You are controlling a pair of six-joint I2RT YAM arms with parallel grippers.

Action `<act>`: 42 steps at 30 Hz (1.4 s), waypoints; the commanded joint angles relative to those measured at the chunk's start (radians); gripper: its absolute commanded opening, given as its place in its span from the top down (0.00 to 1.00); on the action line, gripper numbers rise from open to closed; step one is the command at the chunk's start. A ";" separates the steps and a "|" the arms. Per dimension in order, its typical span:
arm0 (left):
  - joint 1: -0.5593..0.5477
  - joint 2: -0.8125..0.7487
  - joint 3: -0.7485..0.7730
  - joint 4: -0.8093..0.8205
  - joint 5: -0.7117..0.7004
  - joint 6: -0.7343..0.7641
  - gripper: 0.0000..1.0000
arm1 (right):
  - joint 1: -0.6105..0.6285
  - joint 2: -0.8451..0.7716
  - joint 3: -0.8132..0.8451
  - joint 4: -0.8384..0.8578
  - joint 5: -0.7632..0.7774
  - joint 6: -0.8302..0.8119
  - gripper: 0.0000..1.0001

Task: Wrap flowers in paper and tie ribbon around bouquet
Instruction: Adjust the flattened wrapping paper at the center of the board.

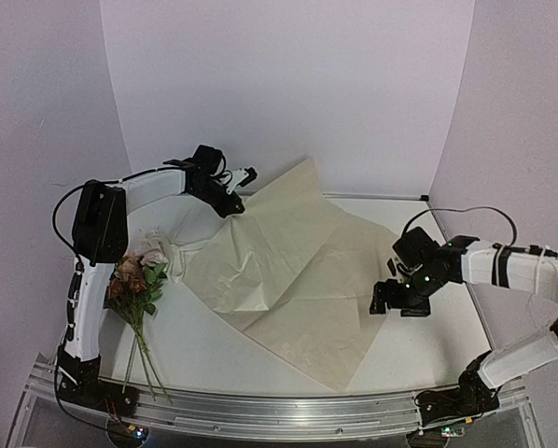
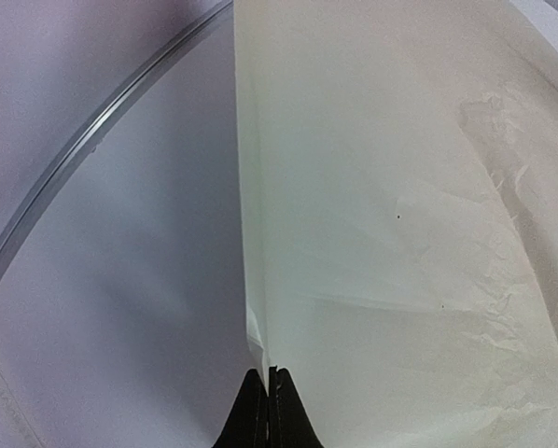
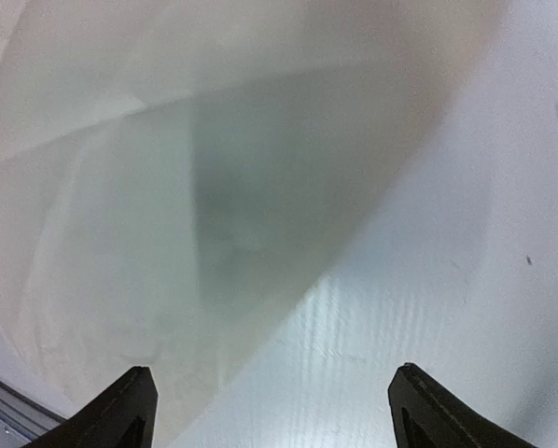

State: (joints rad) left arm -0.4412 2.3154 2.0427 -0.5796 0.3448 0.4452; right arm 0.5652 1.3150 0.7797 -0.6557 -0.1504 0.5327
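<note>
White table (image 1: 214, 359) and pale curved walls frame a scene where the paper (image 1: 288, 271) takes up most of the middle. It lies loosely spread and creased, one flap doubled over on itself, and its far corner is lifted off the surface toward the back wall. The back-left edge, partway along from that corner, is held by the left gripper (image 1: 230, 196). In the left wrist view its jaws are pressed together on the sheet's edge, with the paper hanging away from them. The right gripper (image 1: 386, 299) hovers low at the sheet's right border with jaws wide apart and nothing between them; its wrist view shows only paper and bare table below. The flowers (image 1: 137, 280) lie well off to the left beside the left arm's lower link, heads toward the back and stems toward the near rail, not on the paper. A pale bunched thing just behind the heads may be the ribbon (image 1: 156, 250), though I cannot tell for sure. By my reading this is the early laying-out step, so wrapping has not begun. The next move probably calls for flattening and squaring the sheet, the right jaws taking the opposite edge to draw it taut, then carrying the flowers onto it.
</note>
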 commanded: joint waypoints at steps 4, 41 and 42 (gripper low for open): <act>0.002 0.006 0.022 0.135 0.093 0.039 1.00 | 0.005 0.304 0.303 0.169 -0.158 -0.070 0.33; -0.013 -0.023 -0.006 0.216 0.090 -0.021 1.00 | 0.425 0.800 0.685 0.125 0.203 0.168 0.77; -0.012 -0.027 -0.014 0.232 0.075 -0.031 1.00 | 0.426 0.810 0.707 0.125 0.187 0.191 0.77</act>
State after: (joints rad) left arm -0.4526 2.3203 2.0331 -0.4289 0.4761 0.4522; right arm 0.9725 2.0785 1.4159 -0.5242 0.0102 0.6070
